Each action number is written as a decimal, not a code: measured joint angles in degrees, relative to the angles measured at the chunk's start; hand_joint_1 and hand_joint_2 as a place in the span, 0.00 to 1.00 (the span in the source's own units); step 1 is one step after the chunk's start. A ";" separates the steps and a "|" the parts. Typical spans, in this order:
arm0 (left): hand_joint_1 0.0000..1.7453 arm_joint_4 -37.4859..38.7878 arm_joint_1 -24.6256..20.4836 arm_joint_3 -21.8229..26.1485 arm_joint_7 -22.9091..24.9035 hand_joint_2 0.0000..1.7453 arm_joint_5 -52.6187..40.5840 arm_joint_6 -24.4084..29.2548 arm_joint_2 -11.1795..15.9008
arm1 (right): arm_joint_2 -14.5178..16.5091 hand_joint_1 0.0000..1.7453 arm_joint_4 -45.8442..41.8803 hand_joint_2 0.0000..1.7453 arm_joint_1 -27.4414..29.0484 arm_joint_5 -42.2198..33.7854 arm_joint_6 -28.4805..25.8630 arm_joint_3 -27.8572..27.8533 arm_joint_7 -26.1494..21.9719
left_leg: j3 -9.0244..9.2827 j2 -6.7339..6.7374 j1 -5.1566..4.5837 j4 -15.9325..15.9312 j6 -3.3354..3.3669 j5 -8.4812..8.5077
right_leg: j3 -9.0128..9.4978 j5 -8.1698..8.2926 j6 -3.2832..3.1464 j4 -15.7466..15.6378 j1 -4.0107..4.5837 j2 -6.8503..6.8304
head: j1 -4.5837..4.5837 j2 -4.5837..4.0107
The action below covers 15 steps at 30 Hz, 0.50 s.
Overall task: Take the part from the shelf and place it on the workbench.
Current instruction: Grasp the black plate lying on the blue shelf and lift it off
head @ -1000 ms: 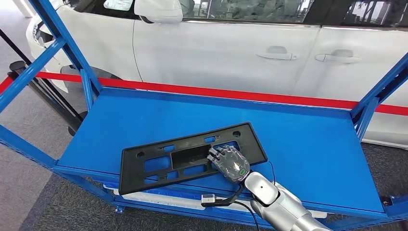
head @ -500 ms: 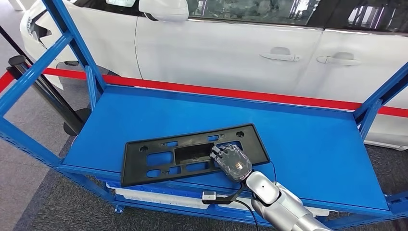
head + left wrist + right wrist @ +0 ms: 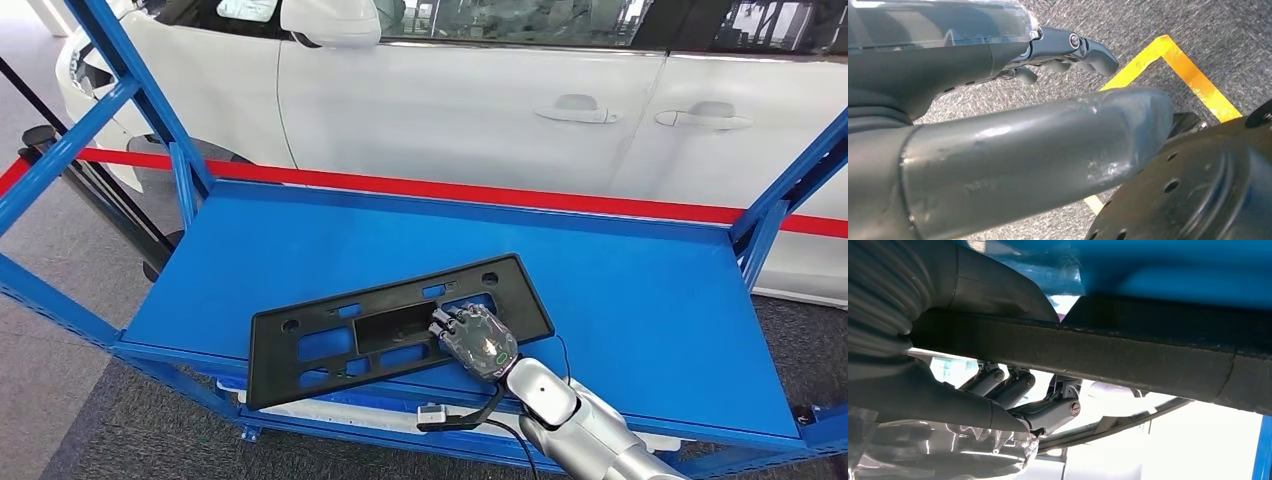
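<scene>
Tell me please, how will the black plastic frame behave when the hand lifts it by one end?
The black frame is long, thin and full of cut-outs, so probably light and slightly bendy. Held near one end by the right hand, its far end may sag or swing.

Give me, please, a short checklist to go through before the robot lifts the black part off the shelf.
1. Right robot hand on the part: ok; it lies over the near right end.
2. Grip closed around the edge: ok; the right wrist view shows the thumb on one face and fingers on the other.
3. Part flat on the shelf: cannot tell; its near edge overhangs the front.
4. Lift path: ok; nothing lies on the part.
5. Left robot hand clear: ok; it hangs over the floor, holding nothing.
</scene>
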 joint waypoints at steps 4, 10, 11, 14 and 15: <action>0.00 0.00 -0.01 0.00 -0.01 0.00 0.00 0.01 0.04 | -0.02 0.98 -0.02 1.00 -0.07 -0.04 0.00 -0.01 0.01 | 6.40 -0.39 0.09 -13.34 0.31 6.73 | 0.19 -0.27 0.59 0.45 -0.01 0.33 | 0.01 0.00; 0.00 0.00 -0.09 0.00 0.00 0.00 0.00 0.00 0.01 | -0.02 0.98 -0.03 1.00 -0.12 -0.12 0.00 -0.08 0.04 | 7.59 -0.22 0.02 -16.58 3.28 8.09 | -0.68 -1.75 2.31 2.38 0.10 1.00 | 0.01 0.00; 0.00 0.00 -0.16 0.00 0.00 0.00 0.00 0.00 0.00 | -0.02 0.98 -0.02 1.00 -0.07 -0.13 0.01 -0.10 0.05 | 7.58 -0.14 0.09 -16.69 3.64 8.29 | -1.89 -3.42 2.42 5.07 0.02 1.12 | 0.02 0.00; 0.00 0.00 -0.18 0.00 0.00 0.00 0.00 0.00 0.01 | 0.03 0.98 0.01 1.00 0.21 -0.13 0.02 -0.11 0.12 | 7.24 -0.03 -0.05 -16.65 3.95 8.44 | -7.08 -8.22 2.58 16.25 -0.16 1.36 | 0.02 0.00; 0.00 0.00 -0.15 0.00 0.00 0.00 0.00 0.00 0.02 | 0.05 0.98 0.02 1.00 0.27 -0.13 0.02 -0.11 0.13 | 7.26 -0.04 -0.09 -16.63 3.94 8.43 | -7.72 -7.99 2.56 17.53 -0.21 1.36 | 0.02 0.00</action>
